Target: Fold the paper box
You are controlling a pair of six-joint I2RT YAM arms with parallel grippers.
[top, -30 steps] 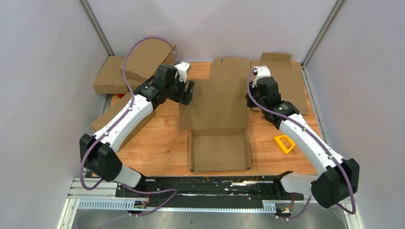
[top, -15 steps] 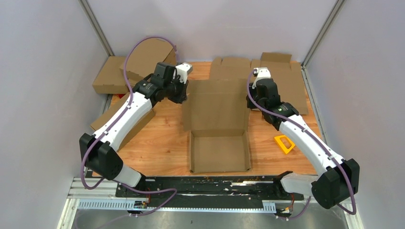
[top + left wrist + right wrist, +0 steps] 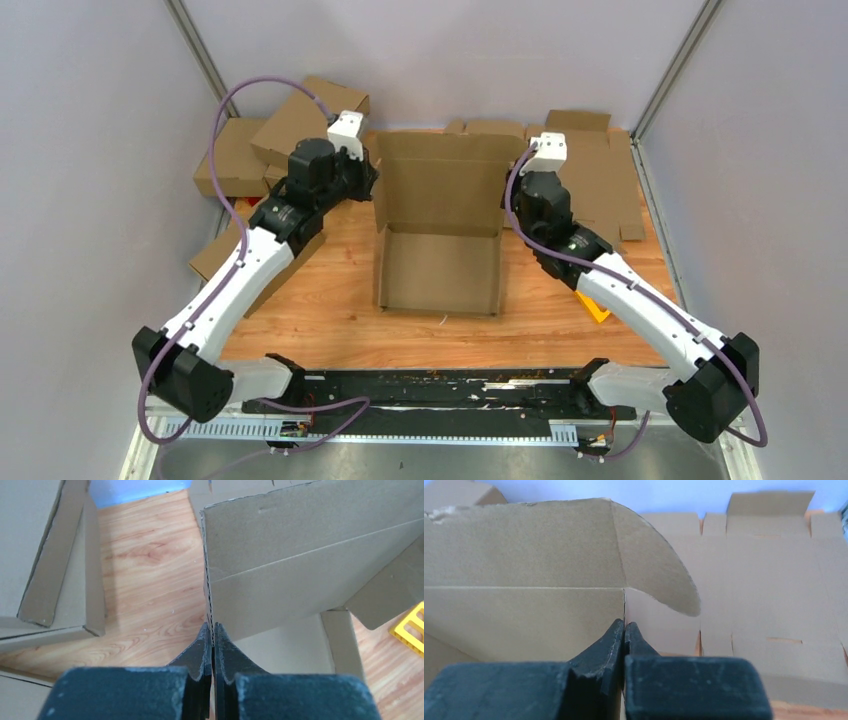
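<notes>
Brown spare boxes [image 3: 240,150] lay far left. Next, the left gripper [image 3: 212,627] was clamped on the left edge of the paper box [image 3: 440,270], which sat mid-table [image 3: 330,310] with its lid raised. The right gripper [image 3: 624,624] was closed, apparently pinching the lid's right edge.

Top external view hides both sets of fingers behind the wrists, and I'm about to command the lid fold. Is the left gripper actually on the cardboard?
Observer: Yes. The left gripper is shut on the side edge of the paper box's raised lid; the corrugated edge runs straight in between its tips.
Operator: And the right one?
Observer: The right gripper is shut on the opposite lid edge, close to the lid's crease line.
Operator: Any flap loose there?
Observer: A rounded flap sticks out past that edge, above the grip.
</notes>
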